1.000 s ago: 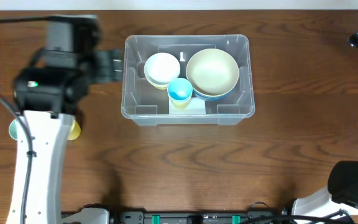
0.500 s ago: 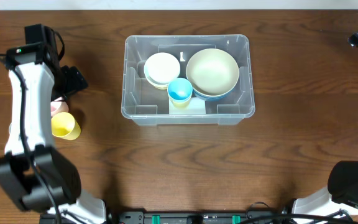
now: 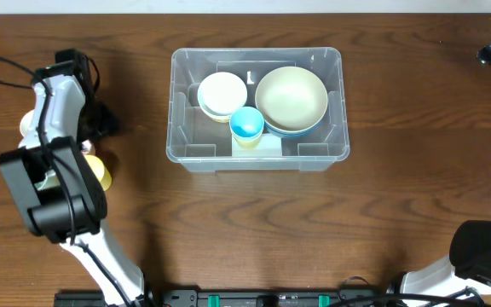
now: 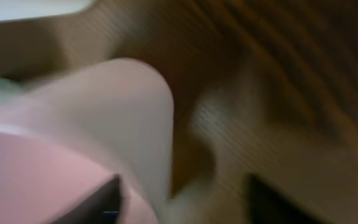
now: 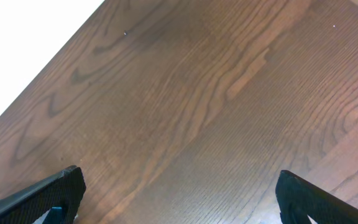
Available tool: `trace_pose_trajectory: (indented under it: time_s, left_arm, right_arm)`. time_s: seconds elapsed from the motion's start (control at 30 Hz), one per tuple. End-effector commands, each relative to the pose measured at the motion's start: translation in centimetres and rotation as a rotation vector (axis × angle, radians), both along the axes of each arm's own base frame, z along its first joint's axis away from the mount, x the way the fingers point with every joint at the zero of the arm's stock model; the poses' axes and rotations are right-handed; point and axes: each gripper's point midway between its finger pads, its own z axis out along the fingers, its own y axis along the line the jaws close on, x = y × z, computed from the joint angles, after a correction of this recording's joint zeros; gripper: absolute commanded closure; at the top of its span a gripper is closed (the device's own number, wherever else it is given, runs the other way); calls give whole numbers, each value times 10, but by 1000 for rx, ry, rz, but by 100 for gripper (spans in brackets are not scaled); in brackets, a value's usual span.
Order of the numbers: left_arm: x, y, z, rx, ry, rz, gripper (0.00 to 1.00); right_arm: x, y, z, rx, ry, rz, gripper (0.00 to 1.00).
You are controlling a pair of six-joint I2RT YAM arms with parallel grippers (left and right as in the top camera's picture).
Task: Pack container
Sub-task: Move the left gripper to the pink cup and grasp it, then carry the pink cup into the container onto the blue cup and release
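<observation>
Left side: left gripper [image 4: 185,199] is low over the pink cup [image 4: 73,137]. Wrist view is badly blurred. The fingers show a gap, with the cup's wall roughly between them, but I can't tell whether they're pinching it or just straddling it. Overhead is no help, since the left arm [image 3: 58,128] hides most of the cup.

Risks here:
- A grip on the rim alone is shallow. I'd expect a light plastic cup to tilt or slip out on the lift.
- The yellow cup [image 3: 100,172] sits just beside the arm and could get knocked over or rolled along the table [image 3: 228,230].
- With the view this smeared, a miss would be hard to spot.

Centre: the container [image 3: 257,162] sits mid-table toward the far edge, well apart from the cups. It's already crowded, with a white bowl [image 3: 222,91] on the left, a blue cup [image 3: 247,122] at front middle and a cream bowl [image 3: 291,95] on the right. Little floor is left, so a dropped cup will likely land on a bowl and tip. Nesting it in the blue cup needs good alignment, and the gripper could also clip the near wall on the way in.

Right side: right gripper [image 5: 179,199] is spread wide with nothing between the fingers, only bare wood below. It's parked well clear, so I see no collision risk.
</observation>
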Motion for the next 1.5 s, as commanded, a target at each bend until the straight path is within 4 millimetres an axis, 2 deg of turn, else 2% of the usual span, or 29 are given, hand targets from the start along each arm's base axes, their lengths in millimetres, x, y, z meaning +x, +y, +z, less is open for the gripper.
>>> trace_pose_trajectory:
  time_s: [0.0, 0.07, 0.13, 0.23, 0.33, 0.5, 0.63, 0.8, 0.93, 1.03, 1.17, 1.3, 1.47]
  left_arm:
    - [-4, 0, -9, -8, 27, 4, 69]
    - [-2, -6, -8, -41, 12, 4, 85]
    - [1, -11, -5, -68, -3, 2, 94]
    - [9, -27, 3, -150, -42, -50, 94]
    - [19, -48, 22, -218, -105, -109, 94]
    - [31, -91, 78, -272, -254, -275, 94]
    - [28, -128, 138, -236, -392, -431, 94]
    - [5, -187, 207, -210, -559, -667, 94]
    - [-15, -238, 236, -214, -636, -876, 94]
    - [-22, -268, 235, -232, -632, -983, 94]
    - [-21, -299, 219, -253, -597, -1077, 94]
    - [-11, -323, 195, -269, -559, -1129, 94]
    - [1, -341, 157, -287, -481, -1151, 94]
  right_arm:
    - [-1, -3, -1, 2, 0, -21, 1]
    - [-1, -3, -1, 2, 0, -21, 1]
    - [-1, -3, -1, 2, 0, -21, 1]
    - [-1, -3, -1, 2, 0, -21, 1]
    - [-1, -3, -1, 2, 0, -21, 1]
    - [-1, -3, -1, 2, 0, -21, 1]
    - [-1, -3, -1, 2, 0, -22, 1]
    - [-1, -3, -1, 2, 0, -21, 1]
    - [-1, -3, -1, 2, 0, -21, 1]
    - [-1, -4, -1, 1, 0, -22, 1]
    - [-1, -3, -1, 2, 0, -21, 1]
    - [-1, -3, -1, 2, 0, -22, 1]
    - [-1, -3, -1, 2, 0, -21, 1]
